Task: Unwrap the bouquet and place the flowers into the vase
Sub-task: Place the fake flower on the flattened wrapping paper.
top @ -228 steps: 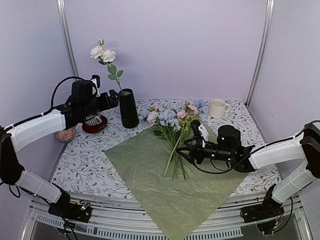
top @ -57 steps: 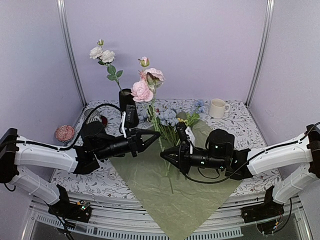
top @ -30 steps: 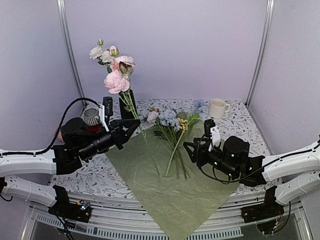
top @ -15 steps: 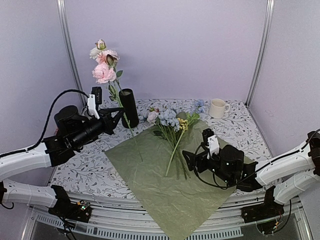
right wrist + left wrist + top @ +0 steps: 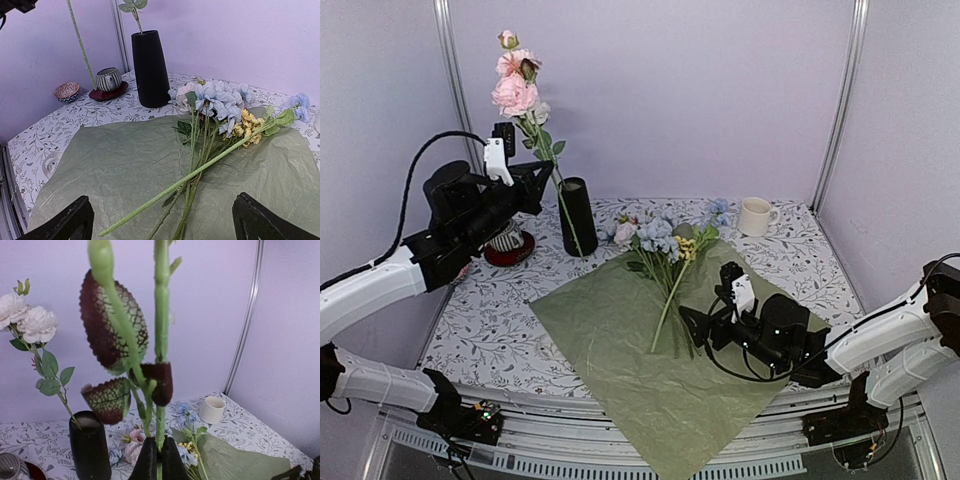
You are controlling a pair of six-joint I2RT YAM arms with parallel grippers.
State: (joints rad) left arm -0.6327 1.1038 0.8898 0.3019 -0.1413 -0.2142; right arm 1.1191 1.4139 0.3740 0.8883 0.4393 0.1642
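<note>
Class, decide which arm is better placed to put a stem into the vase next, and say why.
Left: the left gripper holds the pink flower upright by the vase; the right gripper hangs open, empty, over the paper.

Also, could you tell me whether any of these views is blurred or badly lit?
Top external view: soft, even light, no glare, the vase sharp. Left wrist view: the stem in the left tool sits near the lens, slightly soft, its leaves dark against the bright wall. Right wrist view: the flowers on the green paper are crisp, evenly lit.
</note>
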